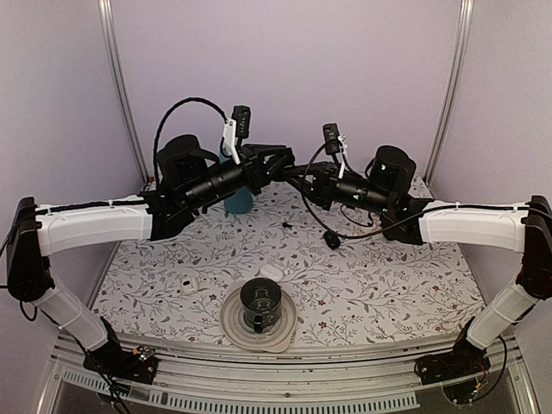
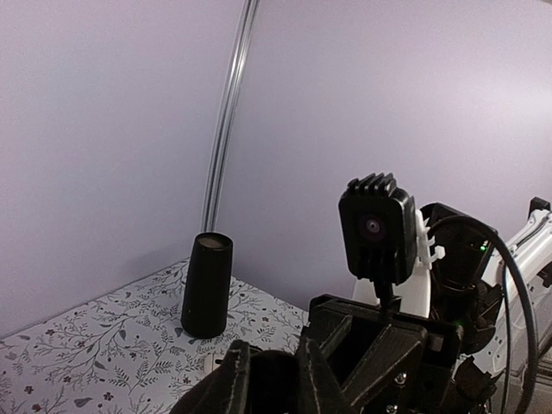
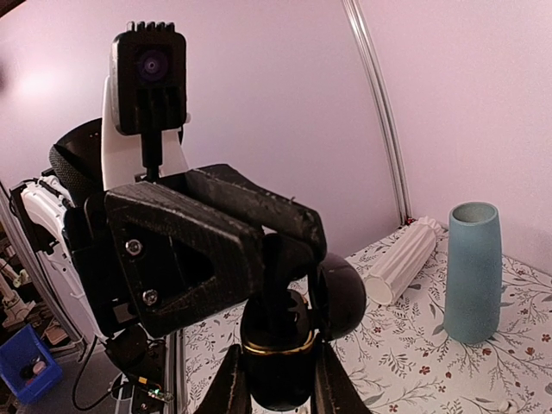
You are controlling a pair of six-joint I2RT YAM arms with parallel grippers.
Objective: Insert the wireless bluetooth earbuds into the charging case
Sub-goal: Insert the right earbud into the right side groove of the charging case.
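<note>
Right gripper is clamped on the charging case, low on the shell under the gold band. Lid looks open. It's held in the air over the far centre of the table. Left gripper is pinched closed with its tips at the case mouth; can't tell if a bud is in them. One tiny black earbud lies on the table just nearer than the grippers. My read on the buds: featherweight, rigid, glossy, likely to squirt out of a hard pinch. I'd grip across the fat body with light force and seat it straight in.
</note>
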